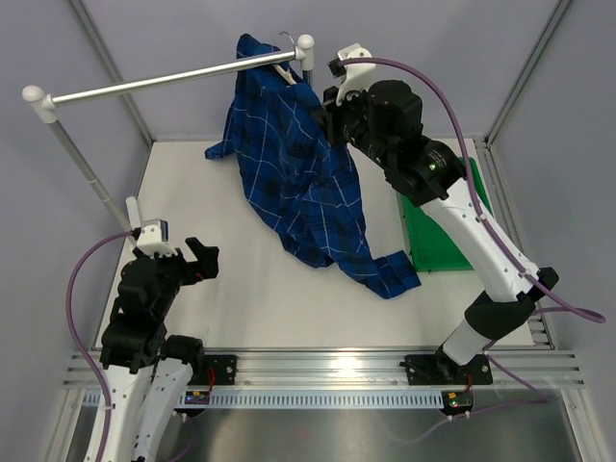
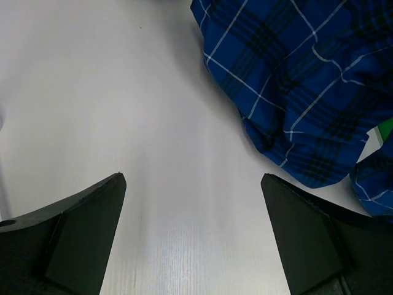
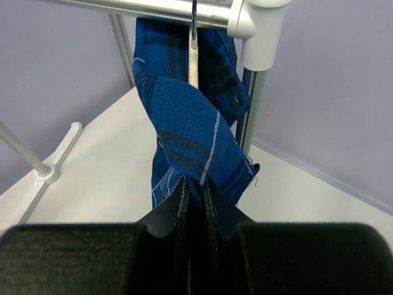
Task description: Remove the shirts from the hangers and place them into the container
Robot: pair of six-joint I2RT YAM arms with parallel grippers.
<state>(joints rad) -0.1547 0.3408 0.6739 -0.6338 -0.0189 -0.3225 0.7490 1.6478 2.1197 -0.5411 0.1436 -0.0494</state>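
Observation:
The dark blue checked shirt [image 1: 298, 173] hangs from the pale wooden hanger [image 1: 286, 69] at the rail's right end, and its lower part trails onto the table. My right gripper [image 1: 322, 111] is up beside the hanger. In the right wrist view the right gripper [image 3: 195, 181] is shut on a fold of the shirt [image 3: 184, 117], just below the hanger [image 3: 193, 64]. My left gripper [image 1: 178, 258] hovers low at the near left. In its wrist view the left gripper [image 2: 193, 178] is open over bare table, with the shirt [image 2: 295, 80] ahead to the right. The green container [image 1: 433, 241] lies right of the shirt, partly under my right arm.
The silver rail [image 1: 164, 82] spans the back on slanted posts [image 1: 77, 164], with a white end cap [image 3: 261, 31] right beside the hanger. A shirt sleeve [image 1: 390, 274] lies next to the container's near corner. Grey walls close in the table's back and sides.

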